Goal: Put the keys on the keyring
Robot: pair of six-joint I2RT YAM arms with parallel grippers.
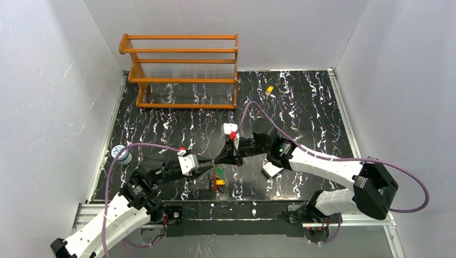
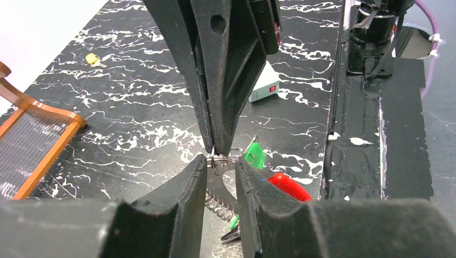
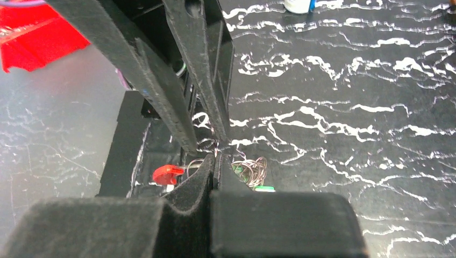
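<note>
Keyring [image 2: 214, 158] at right tool [image 2: 213, 151] tip

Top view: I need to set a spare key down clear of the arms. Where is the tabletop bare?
Crowded at centre, where left gripper and right gripper meet above the keys. Bare behind them up to the wooden rack, and right of the yellow key.

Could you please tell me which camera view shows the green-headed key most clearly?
The left wrist view: the green-headed key appears large and sharp near the middle. The top external view shows it only as a tiny green speck; the right wrist view catches just a green sliver low down.
</note>
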